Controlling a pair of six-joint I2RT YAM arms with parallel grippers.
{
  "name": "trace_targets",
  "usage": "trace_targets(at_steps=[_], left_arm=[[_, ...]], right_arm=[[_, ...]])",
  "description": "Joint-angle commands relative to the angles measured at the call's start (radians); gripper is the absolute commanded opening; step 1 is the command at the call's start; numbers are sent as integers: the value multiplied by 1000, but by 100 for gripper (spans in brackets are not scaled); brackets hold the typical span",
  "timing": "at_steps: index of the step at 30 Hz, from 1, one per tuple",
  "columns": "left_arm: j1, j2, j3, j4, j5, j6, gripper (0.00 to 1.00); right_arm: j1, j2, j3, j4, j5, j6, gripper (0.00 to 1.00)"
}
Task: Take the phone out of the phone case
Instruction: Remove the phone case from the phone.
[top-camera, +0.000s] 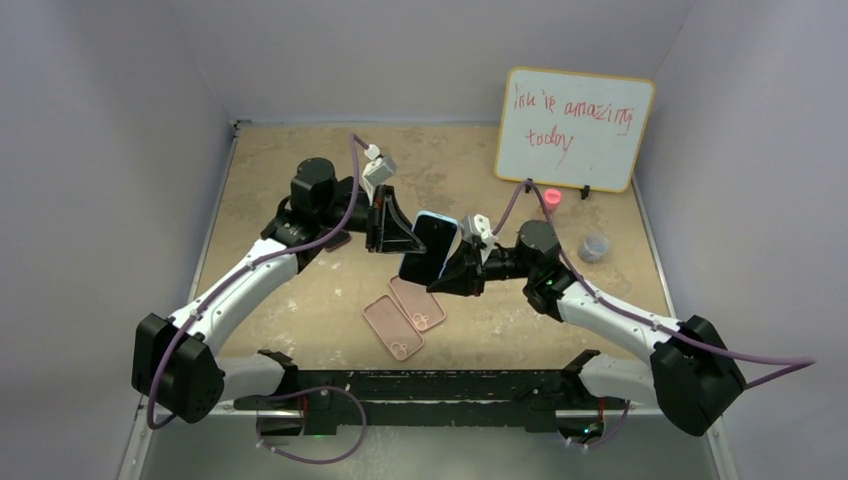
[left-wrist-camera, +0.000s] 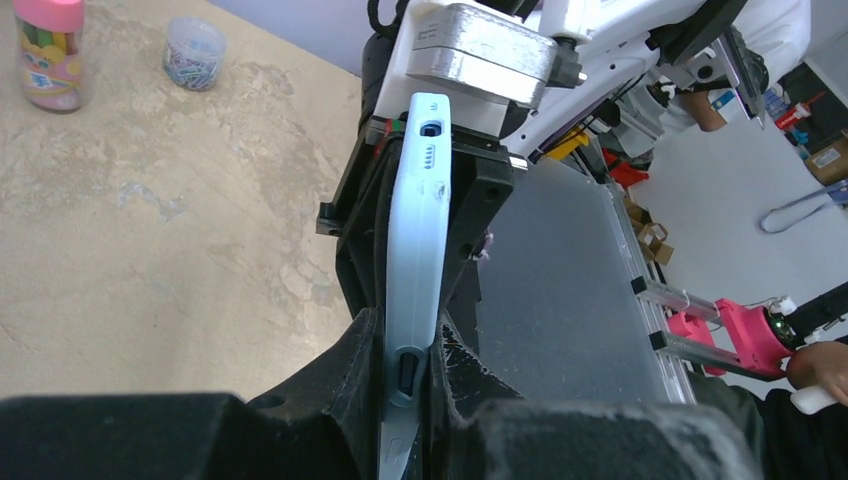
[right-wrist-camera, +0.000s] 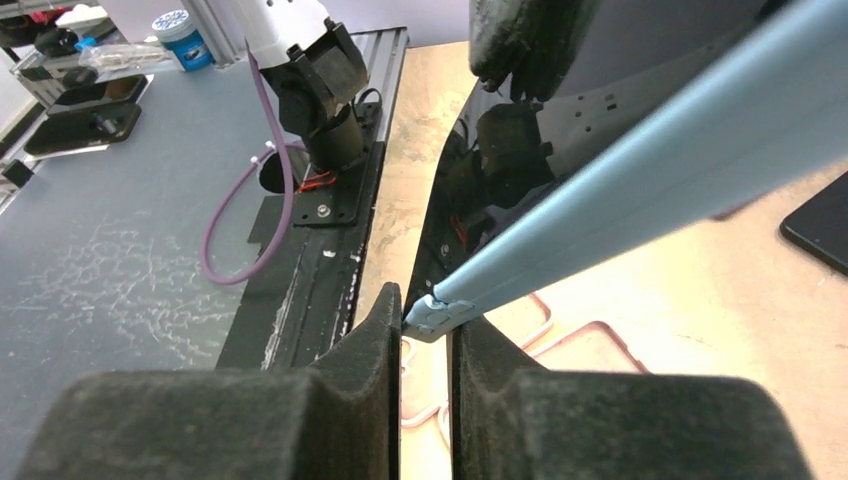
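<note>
A phone (top-camera: 428, 250) with a black screen sits in a light-blue phone case (top-camera: 441, 218), held upright in the air above the middle of the table. My left gripper (top-camera: 400, 235) is shut on the case's left long edge. In the left wrist view the blue edge (left-wrist-camera: 415, 230) runs up from between my fingers (left-wrist-camera: 408, 370). My right gripper (top-camera: 447, 272) pinches the lower right corner. In the right wrist view that corner (right-wrist-camera: 432, 314) sits between the fingertips (right-wrist-camera: 426, 330), and the black screen (right-wrist-camera: 520, 150) faces left.
Two empty pink cases (top-camera: 393, 327) (top-camera: 418, 303) lie on the table below the phone. A whiteboard (top-camera: 574, 128) stands at the back right, with a pink-capped bottle (top-camera: 552, 197) and a small clear jar (top-camera: 594, 245) near it. A dark flat slab (right-wrist-camera: 820, 225) lies on the table.
</note>
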Motion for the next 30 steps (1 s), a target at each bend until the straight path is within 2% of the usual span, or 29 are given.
trace_targets(at_steps=[1,6,11,20,30], left_arm=[[14,29,50,5,-69,-56,0],[14,59,20,96,-66,-150,0],[14,74,-2,146,-56,-204,0],[14,92,-60,307,19,-330,0],[14,108,-58,294,44,-322,0]], right_arm=[[10,-48,48,-13,-69,-172,8],[14,-44,109,-200,-79,-383,4],[19,-43,116,-219,-39,-477,4],[24,-1,225,-414,-42,-761,4],[27,67,366,-665,-21,-994,7]])
